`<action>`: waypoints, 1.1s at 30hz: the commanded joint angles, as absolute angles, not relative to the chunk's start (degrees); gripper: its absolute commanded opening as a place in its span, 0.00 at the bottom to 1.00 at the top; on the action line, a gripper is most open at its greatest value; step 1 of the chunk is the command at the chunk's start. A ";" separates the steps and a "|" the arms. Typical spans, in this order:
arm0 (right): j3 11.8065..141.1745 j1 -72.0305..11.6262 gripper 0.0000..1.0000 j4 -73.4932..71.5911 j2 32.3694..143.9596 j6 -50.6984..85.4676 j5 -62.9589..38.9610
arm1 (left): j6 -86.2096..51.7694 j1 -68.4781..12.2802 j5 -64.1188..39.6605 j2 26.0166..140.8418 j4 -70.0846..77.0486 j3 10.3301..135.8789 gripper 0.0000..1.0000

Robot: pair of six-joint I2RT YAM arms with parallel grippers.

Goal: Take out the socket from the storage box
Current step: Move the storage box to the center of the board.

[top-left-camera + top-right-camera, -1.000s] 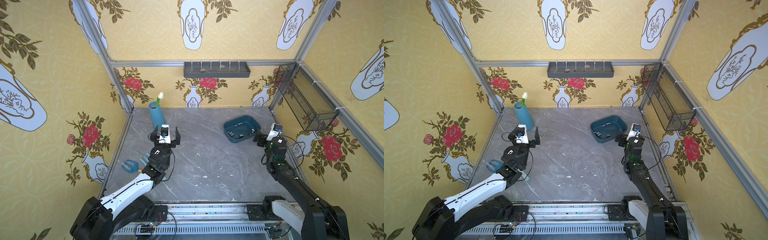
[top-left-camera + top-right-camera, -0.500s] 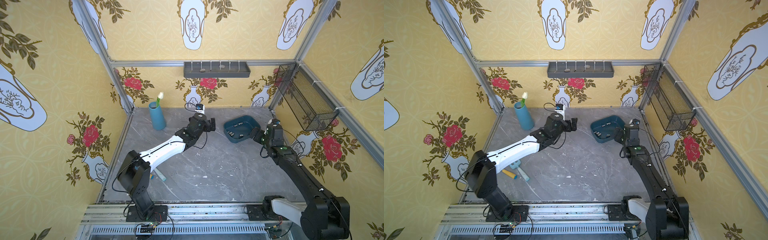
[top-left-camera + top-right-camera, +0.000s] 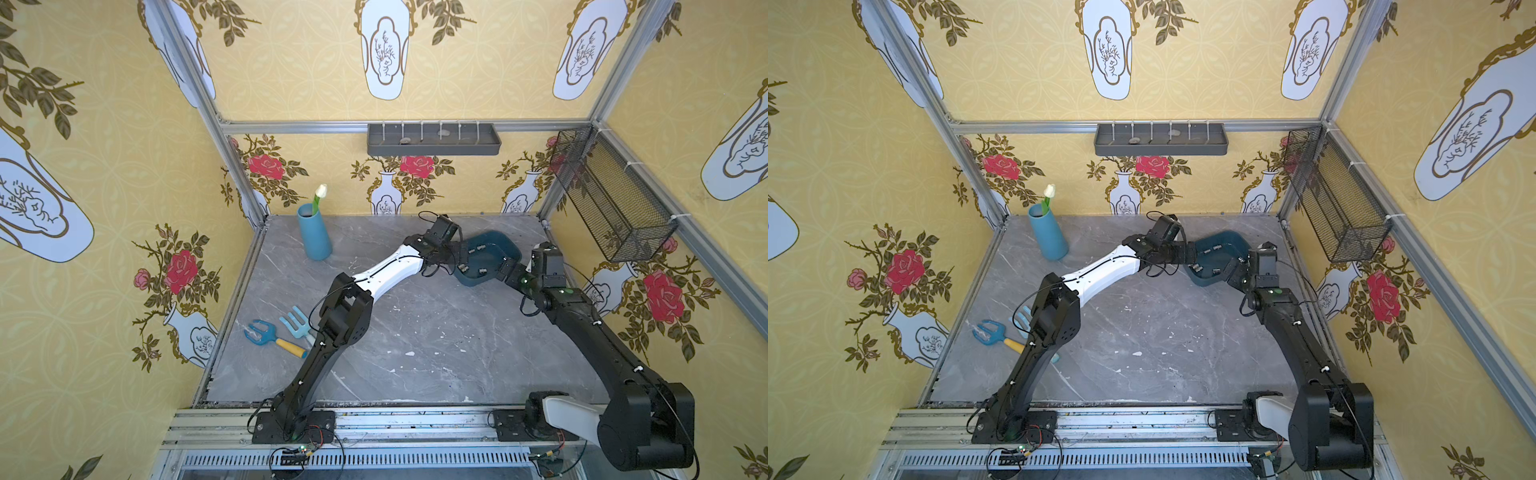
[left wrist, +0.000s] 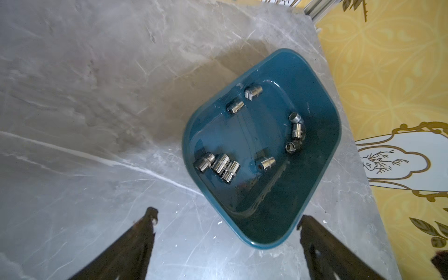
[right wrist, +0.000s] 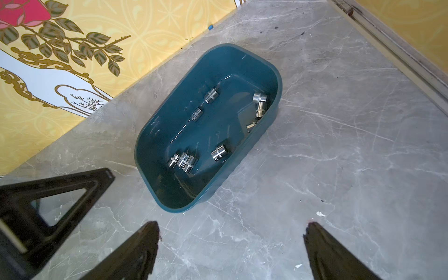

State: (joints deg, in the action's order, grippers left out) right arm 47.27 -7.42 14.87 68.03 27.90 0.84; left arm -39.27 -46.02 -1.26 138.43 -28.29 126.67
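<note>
The storage box (image 3: 498,243) is a dark teal tub at the back right of the marble table, also in the other top view (image 3: 1225,241). Several chrome sockets lie loose in it, one single socket (image 4: 265,163) near a cluster of three (image 4: 218,166). My left gripper (image 4: 228,218) hangs open over the box's corner on the left arm's side (image 3: 459,255), nothing between its fingers. My right gripper (image 5: 232,227) is open above bare table just short of the box's rim (image 5: 169,101), at the box's opposite end (image 3: 505,268). A lone socket (image 5: 219,152) lies closest to it.
A blue vase (image 3: 314,232) with a white tulip stands at the back left. Two toy garden forks (image 3: 266,334) lie at the left, beside the left arm. A grey compartment tray (image 3: 432,139) hangs on the back wall, a black wire basket (image 3: 611,195) on the right wall.
My left arm has swung from the front left across the table to the box. My right gripper has dipped forward and down toward the box's other end.
</note>
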 commanded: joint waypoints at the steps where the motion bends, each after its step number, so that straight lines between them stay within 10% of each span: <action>1: 48.21 -7.29 0.98 15.37 68.16 27.93 -0.17 | -41.56 -46.04 -2.26 141.86 -31.57 129.25 0.90; 12: 49.52 -7.03 0.97 17.18 68.15 27.82 -0.53 | -42.01 -46.08 -2.03 145.82 -31.12 130.51 0.56; 33: 52.33 -7.54 0.97 20.62 67.91 27.29 -4.68 | -42.18 -44.09 0.10 130.76 -22.32 103.42 0.21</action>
